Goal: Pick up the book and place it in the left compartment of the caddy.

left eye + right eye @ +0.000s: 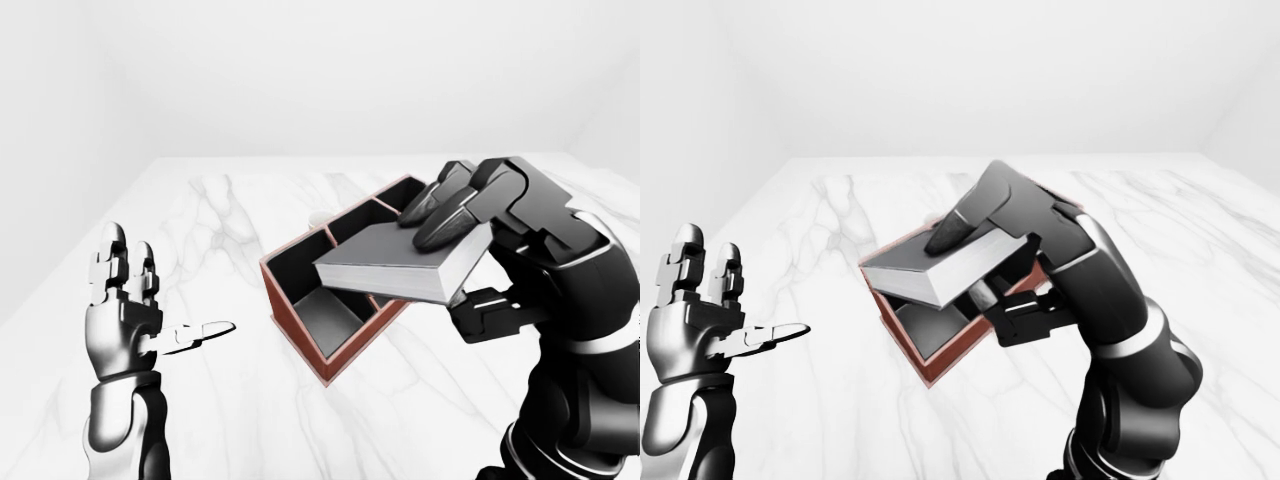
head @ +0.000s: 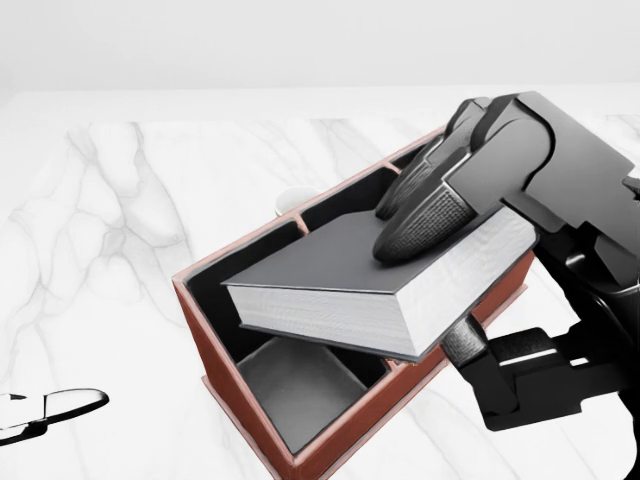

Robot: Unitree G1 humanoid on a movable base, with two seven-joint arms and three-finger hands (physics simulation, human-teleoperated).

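My right hand [image 2: 436, 296] is shut on the book [image 2: 330, 265], a thick volume with a dark grey cover and white page edges. Fingers [image 2: 425, 215] press on the cover and the thumb [image 2: 468, 346] holds from below. The book lies nearly flat, slightly tilted, over the red-brown caddy [image 2: 192, 318]. Its near corner hangs over the caddy's lower-left compartment [image 2: 300, 390], whose grey floor shows. I cannot tell whether the book touches the rim. In the left-eye view my left hand [image 1: 165, 300] stands open and empty to the left of the caddy [image 1: 293, 335].
The caddy stands on a white marble table [image 2: 100, 250]. A small round white object [image 2: 293, 201] peeks out behind the caddy's upper edge. A sliver of my left hand [image 2: 50, 410] shows at the head view's bottom left.
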